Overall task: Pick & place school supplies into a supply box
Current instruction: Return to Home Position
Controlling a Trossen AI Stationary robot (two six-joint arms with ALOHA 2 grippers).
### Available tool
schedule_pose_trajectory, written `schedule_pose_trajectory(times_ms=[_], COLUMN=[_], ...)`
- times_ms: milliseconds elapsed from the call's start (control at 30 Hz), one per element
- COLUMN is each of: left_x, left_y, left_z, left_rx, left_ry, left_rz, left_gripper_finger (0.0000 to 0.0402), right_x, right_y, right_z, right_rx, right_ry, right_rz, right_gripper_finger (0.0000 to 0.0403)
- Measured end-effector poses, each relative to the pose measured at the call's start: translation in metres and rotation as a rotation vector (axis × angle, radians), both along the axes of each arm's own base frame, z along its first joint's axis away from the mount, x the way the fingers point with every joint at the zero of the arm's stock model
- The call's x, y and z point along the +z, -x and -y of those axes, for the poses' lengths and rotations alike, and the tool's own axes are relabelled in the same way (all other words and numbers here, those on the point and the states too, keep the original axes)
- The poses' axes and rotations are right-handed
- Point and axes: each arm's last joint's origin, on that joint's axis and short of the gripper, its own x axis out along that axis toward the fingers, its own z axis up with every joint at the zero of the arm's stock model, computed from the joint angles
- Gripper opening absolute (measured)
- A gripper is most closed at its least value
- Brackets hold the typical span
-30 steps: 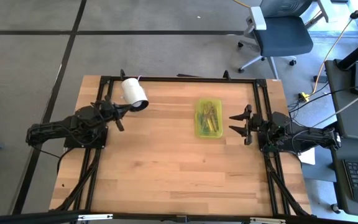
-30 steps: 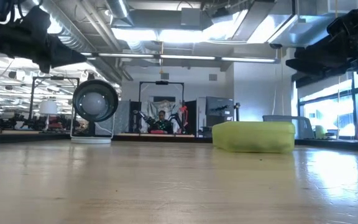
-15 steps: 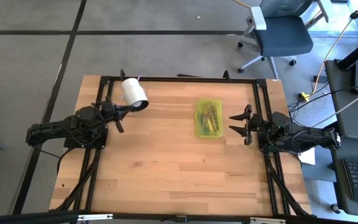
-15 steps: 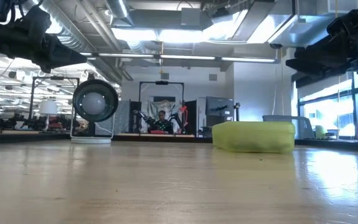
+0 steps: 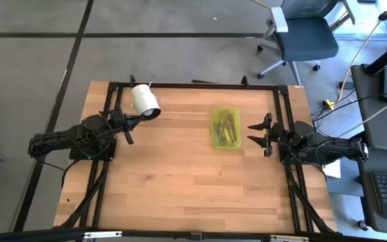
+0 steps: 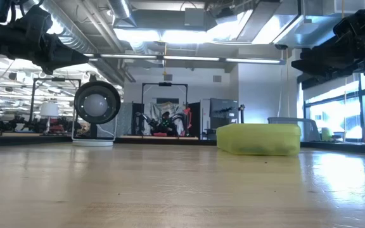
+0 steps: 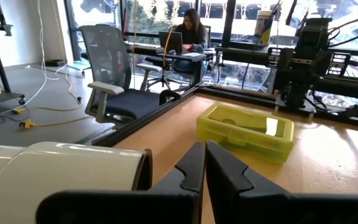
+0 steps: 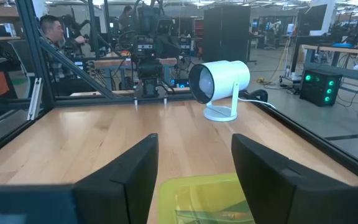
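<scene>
The supply box (image 5: 225, 128) is a translucent yellow-green case. It lies shut and flat on the table, right of centre, and shows too in the low view (image 6: 258, 139) and the left wrist view (image 7: 245, 130). Thin pencils (image 5: 226, 126) show through its lid; I cannot make out the scissors. My right gripper (image 5: 257, 133) is open, just right of the box and pointing at it; the box's near end (image 8: 204, 198) lies below and just beyond its fingertips, untouched. My left gripper (image 5: 127, 128) is shut at the table's left side, beside the white cylinder.
A white cylinder with a cable (image 5: 145, 99) stands near the far left edge, close by my left gripper (image 7: 204, 165). A black frame (image 5: 193, 85) rims the table. Bare wood spreads over the middle and near half. People sit at desks beyond the table.
My left arm has shifted slightly, as the high view shows; its gripper stays shut. The box and my right arm have kept still.
</scene>
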Motion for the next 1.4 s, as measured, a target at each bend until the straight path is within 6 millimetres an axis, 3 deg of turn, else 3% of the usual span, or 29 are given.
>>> schedule_pose_trajectory(times_ms=[1400], left_x=[0.0004], left_y=[0.0001], left_z=[0.0000], left_rx=[0.000], left_ry=[0.000], left_rz=[0.001], left_gripper_finger=[0.0010], right_x=[0.0003], right_y=[0.0000], right_z=[0.0000], right_rx=[0.000], right_ry=[-0.002], right_rz=[0.001], right_gripper_finger=[0.0208])
